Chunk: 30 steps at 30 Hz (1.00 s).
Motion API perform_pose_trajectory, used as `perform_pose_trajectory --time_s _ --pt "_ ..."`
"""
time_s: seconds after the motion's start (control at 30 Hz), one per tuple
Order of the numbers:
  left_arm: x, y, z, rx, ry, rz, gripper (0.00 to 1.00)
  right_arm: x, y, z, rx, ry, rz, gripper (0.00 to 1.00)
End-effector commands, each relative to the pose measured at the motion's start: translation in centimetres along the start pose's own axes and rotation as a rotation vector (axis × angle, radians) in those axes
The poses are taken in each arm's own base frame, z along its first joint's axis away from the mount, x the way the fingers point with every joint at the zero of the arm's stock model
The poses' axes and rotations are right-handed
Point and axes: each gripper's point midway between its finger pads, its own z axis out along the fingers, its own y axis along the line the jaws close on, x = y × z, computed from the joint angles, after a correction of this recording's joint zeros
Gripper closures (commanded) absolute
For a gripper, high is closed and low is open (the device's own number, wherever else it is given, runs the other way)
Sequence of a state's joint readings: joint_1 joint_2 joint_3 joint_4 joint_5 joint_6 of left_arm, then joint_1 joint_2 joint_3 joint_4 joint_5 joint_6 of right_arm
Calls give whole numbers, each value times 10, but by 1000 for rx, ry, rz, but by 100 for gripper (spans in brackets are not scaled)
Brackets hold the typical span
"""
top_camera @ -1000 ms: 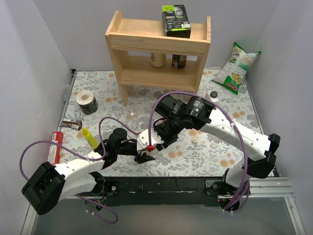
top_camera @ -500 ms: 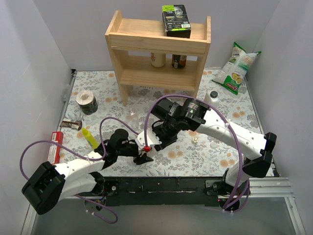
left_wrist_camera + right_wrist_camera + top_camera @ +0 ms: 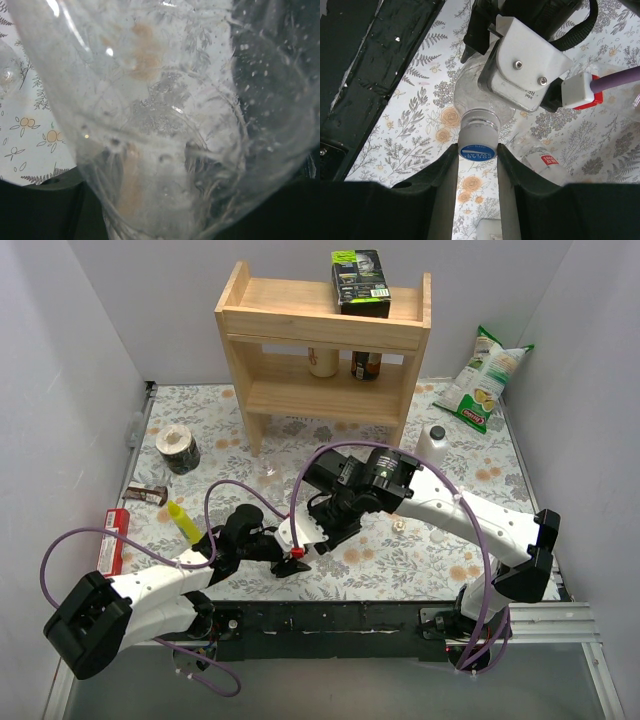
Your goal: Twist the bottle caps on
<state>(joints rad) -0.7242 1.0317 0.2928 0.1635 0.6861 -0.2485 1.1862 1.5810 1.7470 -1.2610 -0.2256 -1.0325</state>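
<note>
My left gripper (image 3: 288, 558) is shut on a clear bottle (image 3: 470, 90); its body fills the left wrist view (image 3: 160, 120) and hides the fingers there. In the right wrist view the left gripper's white housing (image 3: 525, 75) sits over the bottle's body. My right gripper (image 3: 477, 152) is shut on a pale cap with a blue top (image 3: 477, 145) that sits on this bottle's neck, one finger on each side. In the top view the right gripper (image 3: 318, 532) meets the left near the table's front middle. A second clear bottle with a red label (image 3: 545, 162) lies beside them. A small pale cap (image 3: 399, 525) lies to the right.
A wooden shelf (image 3: 325, 350) with jars stands at the back. An opaque white bottle (image 3: 432, 443) and a chips bag (image 3: 487, 380) are back right. A tape roll (image 3: 178, 448), a yellow object (image 3: 184, 522) and a red box (image 3: 115, 538) are on the left.
Both grippers, joined at the bottle, have moved a little down toward the table. The right arm's wrist has moved left.
</note>
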Motion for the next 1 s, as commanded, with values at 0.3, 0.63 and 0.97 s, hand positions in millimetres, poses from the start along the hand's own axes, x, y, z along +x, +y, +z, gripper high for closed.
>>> perform_pose_trajectory --time_s 0.3,0.63,0.97 --pt "-63 27 -8 -140 -208 73 100 11 16 24 -95 88 171 86" --pt "-66 41 -16 -242 -240 151 100 0 21 41 -162 62 357 86" --pt "-63 50 -15 -290 -235 152 100 -7 8 49 -201 7 520 89"
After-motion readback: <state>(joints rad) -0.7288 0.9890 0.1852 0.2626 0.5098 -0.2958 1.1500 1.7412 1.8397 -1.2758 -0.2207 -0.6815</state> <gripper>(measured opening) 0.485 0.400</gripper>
